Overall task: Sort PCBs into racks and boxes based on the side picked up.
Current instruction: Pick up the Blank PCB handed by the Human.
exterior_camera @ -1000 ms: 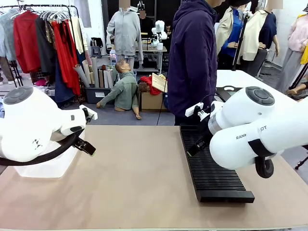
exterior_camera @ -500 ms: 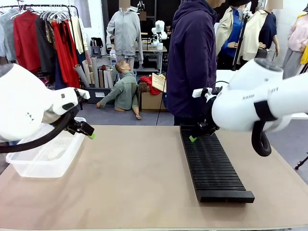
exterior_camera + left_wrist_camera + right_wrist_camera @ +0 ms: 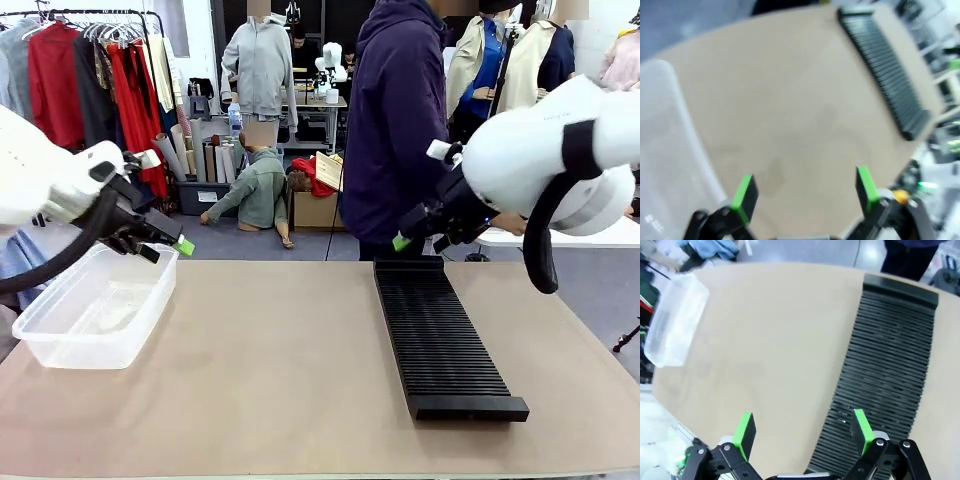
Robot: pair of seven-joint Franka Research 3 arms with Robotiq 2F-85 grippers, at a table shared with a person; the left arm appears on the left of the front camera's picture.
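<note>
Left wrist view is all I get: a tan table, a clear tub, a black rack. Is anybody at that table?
Observer: Yes. A person in a dark hooded top stands at the far side, just behind the rack's far end.
Operator: Where's the other arm's pincer?
Observer: The right pincer is open and holds nothing. It hangs in the air near the rack's far end.
Operator: Is anything inside the tub? I see just one edge.
Observer: No. In the front view the tub is empty.
</note>
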